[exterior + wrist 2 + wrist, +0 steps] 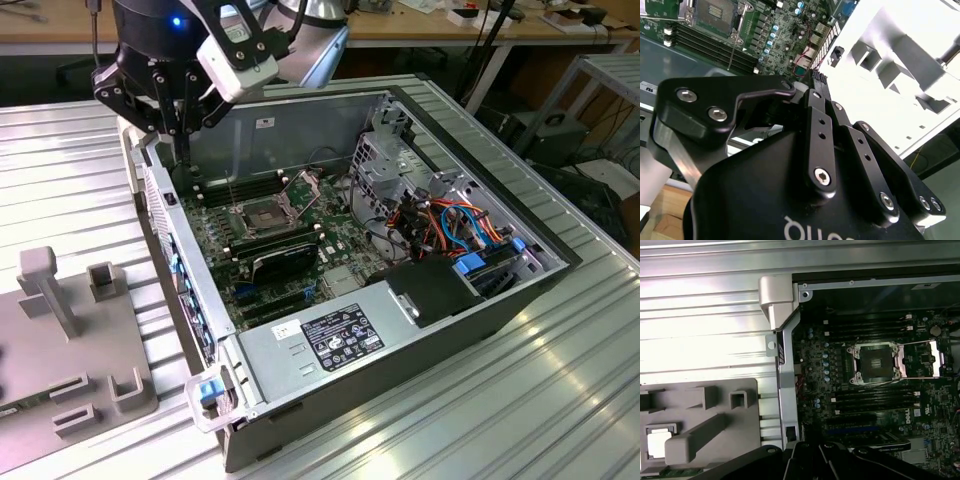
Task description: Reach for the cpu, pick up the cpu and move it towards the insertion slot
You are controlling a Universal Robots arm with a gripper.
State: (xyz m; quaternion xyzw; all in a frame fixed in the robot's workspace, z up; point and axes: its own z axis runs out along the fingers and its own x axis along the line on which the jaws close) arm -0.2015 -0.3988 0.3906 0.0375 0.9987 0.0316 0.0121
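The cpu (pixel 659 441), a pale square chip, lies in a recess of the grey fixture plate (pixel 715 420) beside the computer case in the first wrist view. My gripper (pixel 180 135) hangs over the case's far corner on the exterior view's left. It is shut with nothing in it, and its fingers meet at a point (pixel 814 85). The insertion slot (pixel 262 213) is a silver-framed socket with a dark centre on the motherboard, also seen in both wrist views (pixel 715 10) (pixel 876 363). Its hinged frame plate (pixel 925 357) stands open. The gripper is well apart from both cpu and slot.
The open case's walls (pixel 300 120) surround the board. Inside are a grey box with a white label (pixel 320 340), a drive cage (pixel 400 170), coloured cables (pixel 455 225) and a black card (pixel 285 258). Upright blocks (pixel 45 285) stand on the fixture plate (pixel 100 350). The ribbed metal table (pixel 520 400) lies all around.
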